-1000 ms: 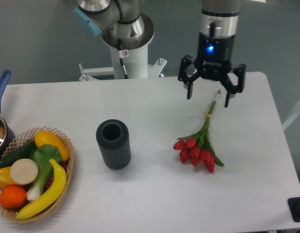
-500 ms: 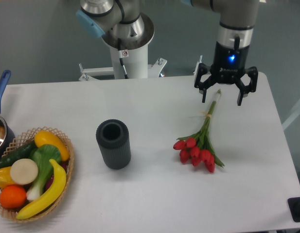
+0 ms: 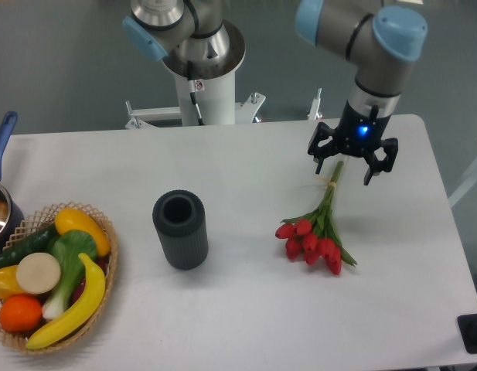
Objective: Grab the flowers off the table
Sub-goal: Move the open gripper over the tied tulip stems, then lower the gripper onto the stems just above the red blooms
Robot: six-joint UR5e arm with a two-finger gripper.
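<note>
Flowers (image 3: 318,232) flat mid-table (image 3: 246,309), far from edges; open claw (image 3: 352,165) over stem ends

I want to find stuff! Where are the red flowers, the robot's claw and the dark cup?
flowers (image 3: 314,241), fixed camera view, on the red blooms.
claw (image 3: 343,169), fixed camera view, midway between its open fingertips, over the stem end.
dark cup (image 3: 181,237), fixed camera view, on its ribbed side wall.
</note>
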